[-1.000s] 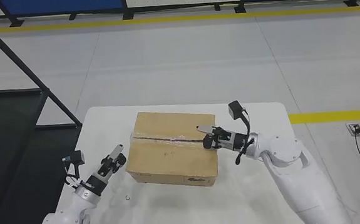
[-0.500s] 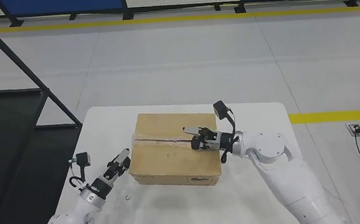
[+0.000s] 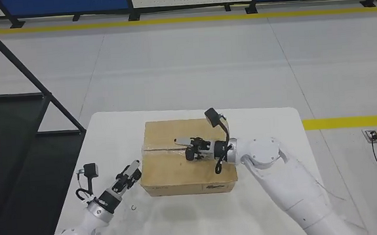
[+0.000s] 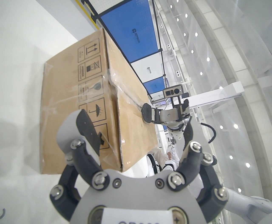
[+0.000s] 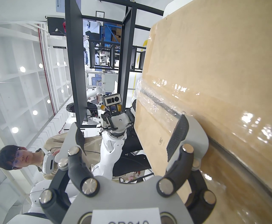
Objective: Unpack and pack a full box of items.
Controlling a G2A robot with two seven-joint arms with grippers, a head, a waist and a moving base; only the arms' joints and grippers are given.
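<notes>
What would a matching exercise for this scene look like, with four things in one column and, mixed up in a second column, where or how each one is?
Things
1. cardboard box
2. clear tape
3. left gripper
4. right gripper

Places or states
A. open, over the box top, one finger by the taped seam
B. closed, standing on the white table
C. open, low beside the box's end face with the printed symbols
D. running along the top seam and down the end face

Pairs: 1-B, 2-D, 3-C, 4-A
</notes>
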